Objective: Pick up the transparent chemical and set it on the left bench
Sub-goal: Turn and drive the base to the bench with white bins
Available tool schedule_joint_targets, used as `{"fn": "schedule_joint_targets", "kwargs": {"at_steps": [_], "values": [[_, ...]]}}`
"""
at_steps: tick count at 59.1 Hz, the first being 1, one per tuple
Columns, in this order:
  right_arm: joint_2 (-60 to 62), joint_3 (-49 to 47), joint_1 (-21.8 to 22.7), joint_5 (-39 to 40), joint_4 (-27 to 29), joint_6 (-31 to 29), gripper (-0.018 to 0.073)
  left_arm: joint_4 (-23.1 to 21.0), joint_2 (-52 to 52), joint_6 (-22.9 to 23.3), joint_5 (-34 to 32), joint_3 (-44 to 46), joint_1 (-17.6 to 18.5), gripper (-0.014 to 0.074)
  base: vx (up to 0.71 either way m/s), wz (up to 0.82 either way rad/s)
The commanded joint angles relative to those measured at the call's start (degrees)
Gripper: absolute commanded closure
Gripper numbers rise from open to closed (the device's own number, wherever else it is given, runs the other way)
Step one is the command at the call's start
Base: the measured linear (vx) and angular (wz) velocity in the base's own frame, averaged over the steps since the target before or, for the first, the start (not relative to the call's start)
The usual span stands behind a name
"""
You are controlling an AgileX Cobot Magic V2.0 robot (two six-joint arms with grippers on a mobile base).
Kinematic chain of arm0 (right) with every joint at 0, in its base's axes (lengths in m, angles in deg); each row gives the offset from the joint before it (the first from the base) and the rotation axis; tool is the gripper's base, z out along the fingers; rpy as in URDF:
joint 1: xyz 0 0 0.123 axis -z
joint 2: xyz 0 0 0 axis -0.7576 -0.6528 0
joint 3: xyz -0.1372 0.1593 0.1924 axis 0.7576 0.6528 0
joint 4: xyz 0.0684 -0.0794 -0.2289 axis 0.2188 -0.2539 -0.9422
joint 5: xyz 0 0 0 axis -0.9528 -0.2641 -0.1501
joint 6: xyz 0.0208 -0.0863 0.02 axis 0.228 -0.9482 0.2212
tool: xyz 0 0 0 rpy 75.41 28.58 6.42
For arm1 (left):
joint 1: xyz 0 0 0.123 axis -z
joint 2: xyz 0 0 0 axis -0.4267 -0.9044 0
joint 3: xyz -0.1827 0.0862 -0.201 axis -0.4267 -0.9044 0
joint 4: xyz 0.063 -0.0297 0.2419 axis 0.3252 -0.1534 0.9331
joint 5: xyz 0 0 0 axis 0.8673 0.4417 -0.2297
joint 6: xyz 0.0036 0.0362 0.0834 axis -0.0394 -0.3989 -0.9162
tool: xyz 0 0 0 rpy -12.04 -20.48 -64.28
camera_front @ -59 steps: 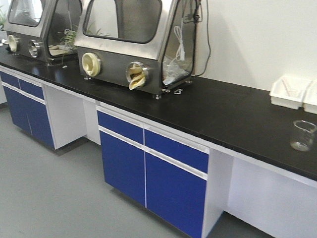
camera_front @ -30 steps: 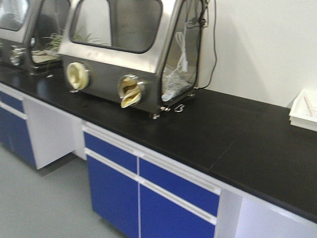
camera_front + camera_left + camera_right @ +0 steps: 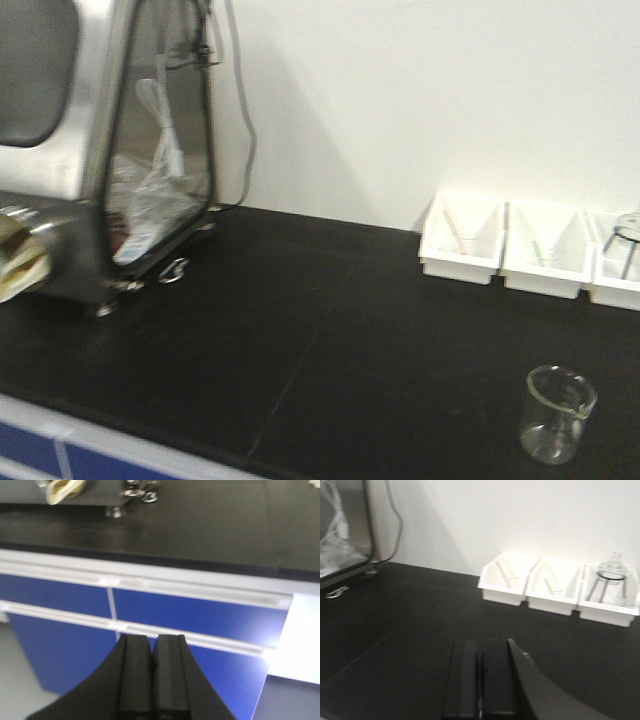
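The transparent chemical (image 3: 556, 414) is a small clear glass beaker with a round rim. It stands upright on the black benchtop (image 3: 330, 340) at the lower right of the front view. It does not show in either wrist view. My left gripper (image 3: 151, 639) is shut and empty, in front of the blue cabinet drawers (image 3: 200, 615) below the bench edge. My right gripper (image 3: 480, 642) is shut and empty, well above the black benchtop (image 3: 420, 630), pointing toward the white trays.
A steel glove box (image 3: 90, 150) stands at the left on the bench. Three white trays (image 3: 462, 238) line the back wall at the right. The rightmost tray holds a round glass flask on a black tripod (image 3: 612, 577).
The front view has swung to the right along the bench. The glove box has slid to the left edge, and the beaker and white trays have come into view.
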Motion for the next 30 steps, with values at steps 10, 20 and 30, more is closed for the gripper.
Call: {"fn": "schedule_joint_targets", "kwargs": {"at_steps": [10,20,30], "values": [[-0.1,-1.7,0.0,4.8,-0.4,-0.2,0.0564,0.0,1.1,0.4,-4.5,-0.9,0.1,0.06,0.33,-0.49],[-0.1,-1.7,0.0,4.8,-0.4,-0.2,0.0564,0.0,1.1,0.4,-4.5,-0.9,0.1,0.06,0.3,-0.41],[-0.1,-1.7,0.0,4.8,-0.4,-0.2,0.0564,0.0,1.1,0.4,-4.5,-0.9,0.1,0.06,0.27,-0.36]]}}
